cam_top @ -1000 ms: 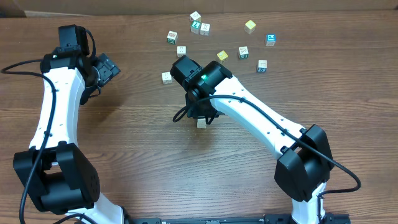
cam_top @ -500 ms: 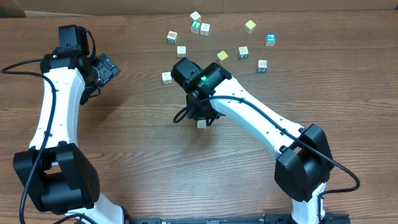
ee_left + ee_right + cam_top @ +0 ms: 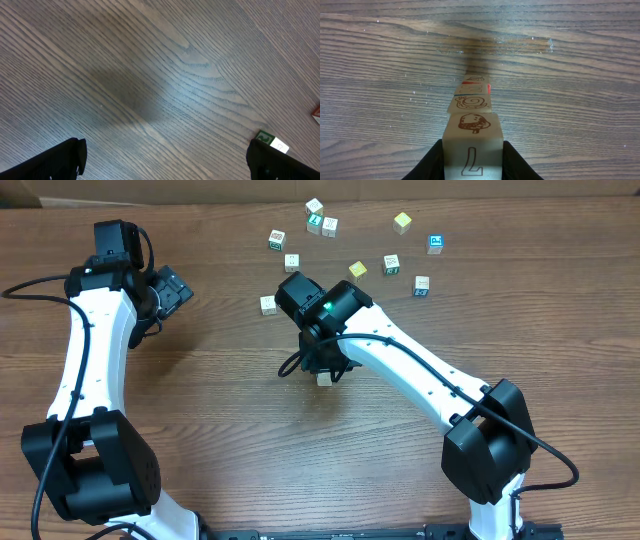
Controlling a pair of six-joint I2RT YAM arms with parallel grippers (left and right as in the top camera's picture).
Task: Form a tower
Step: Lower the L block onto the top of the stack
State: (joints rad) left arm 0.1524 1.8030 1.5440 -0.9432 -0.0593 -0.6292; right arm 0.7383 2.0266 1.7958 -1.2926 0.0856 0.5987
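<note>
The tower [image 3: 471, 107] is a one-cube-wide stack of cream letter cubes, seen from above in the right wrist view. Its top cube [image 3: 472, 150] bears a brown mushroom picture and an outlined letter L. My right gripper [image 3: 472, 162] is part open around that top cube, a black finger on each side. From overhead only a cream corner of the tower [image 3: 323, 379] shows under the right gripper [image 3: 322, 366]. My left gripper [image 3: 172, 288] hangs open at the far left, well away from the tower, with bare wood between its fingers [image 3: 65, 156].
Several loose letter cubes lie scattered at the back of the table, among them a yellow one [image 3: 402, 221], a blue one [image 3: 435, 244] and a cream one [image 3: 267, 305] near the right arm. A green-faced cube [image 3: 270, 139] lies beside the left gripper's right finger.
</note>
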